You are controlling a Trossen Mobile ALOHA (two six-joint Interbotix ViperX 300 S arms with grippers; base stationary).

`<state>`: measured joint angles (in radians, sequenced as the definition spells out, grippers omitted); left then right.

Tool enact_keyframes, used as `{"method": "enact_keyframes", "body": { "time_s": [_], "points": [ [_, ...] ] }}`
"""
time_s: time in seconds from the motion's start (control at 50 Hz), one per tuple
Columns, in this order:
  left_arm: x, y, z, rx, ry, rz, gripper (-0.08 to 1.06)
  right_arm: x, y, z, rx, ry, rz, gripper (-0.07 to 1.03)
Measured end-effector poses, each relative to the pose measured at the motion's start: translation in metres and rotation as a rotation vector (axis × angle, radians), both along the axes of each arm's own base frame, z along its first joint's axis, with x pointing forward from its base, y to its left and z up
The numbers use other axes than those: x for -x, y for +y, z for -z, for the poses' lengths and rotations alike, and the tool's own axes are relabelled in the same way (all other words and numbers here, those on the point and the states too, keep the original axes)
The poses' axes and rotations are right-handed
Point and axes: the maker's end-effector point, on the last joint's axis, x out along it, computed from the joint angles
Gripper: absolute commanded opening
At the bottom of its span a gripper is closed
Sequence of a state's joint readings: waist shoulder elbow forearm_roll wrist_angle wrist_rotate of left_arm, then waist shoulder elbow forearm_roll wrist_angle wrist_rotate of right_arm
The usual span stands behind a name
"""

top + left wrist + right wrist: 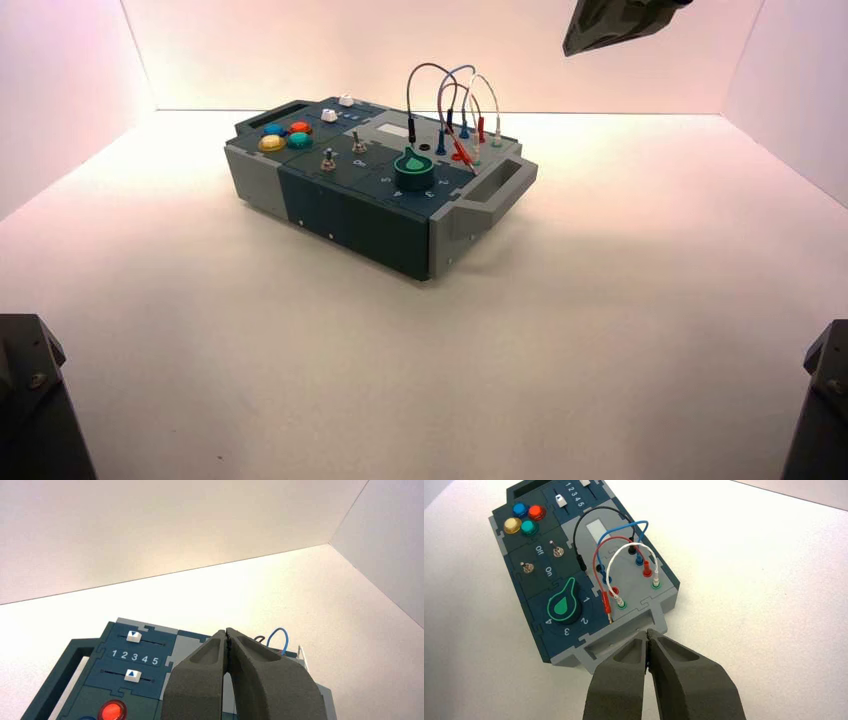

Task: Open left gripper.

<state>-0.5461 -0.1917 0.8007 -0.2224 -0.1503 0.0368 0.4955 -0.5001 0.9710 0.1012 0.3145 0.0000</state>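
Observation:
My left gripper [227, 632] is shut, with its two dark grey fingertips touching and nothing between them. It hovers over the slider end of the box [120, 685], beside two white sliders [134, 636] with the lettering 1 2 3 4 5 between them. It does not show in the high view. My right gripper [647, 633] is also shut and empty, above the box's grey handle [624, 642]. It shows as a dark wedge [570, 45] at the top of the high view.
The box [380, 215] stands turned on the white floor. It bears a green knob [414, 170], four coloured buttons [286, 135], two toggle switches [556, 550] lettered Off and On, and looped wires [455, 95]. White walls stand behind and at both sides. Black arm blocks [35, 400] sit in the front corners.

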Motion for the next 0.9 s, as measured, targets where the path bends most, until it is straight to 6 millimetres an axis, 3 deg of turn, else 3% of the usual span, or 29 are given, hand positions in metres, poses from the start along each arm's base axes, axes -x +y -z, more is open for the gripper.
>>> {"method": "enact_keyframes", "body": {
  "time_s": [0.9],
  "points": [
    [-0.0001,-0.0001,0.0050,-0.013,0.006,0.004,-0.03,0.0004,-0.0002,0.0006,0.000,0.002,0.001,-0.02]
  ]
}}
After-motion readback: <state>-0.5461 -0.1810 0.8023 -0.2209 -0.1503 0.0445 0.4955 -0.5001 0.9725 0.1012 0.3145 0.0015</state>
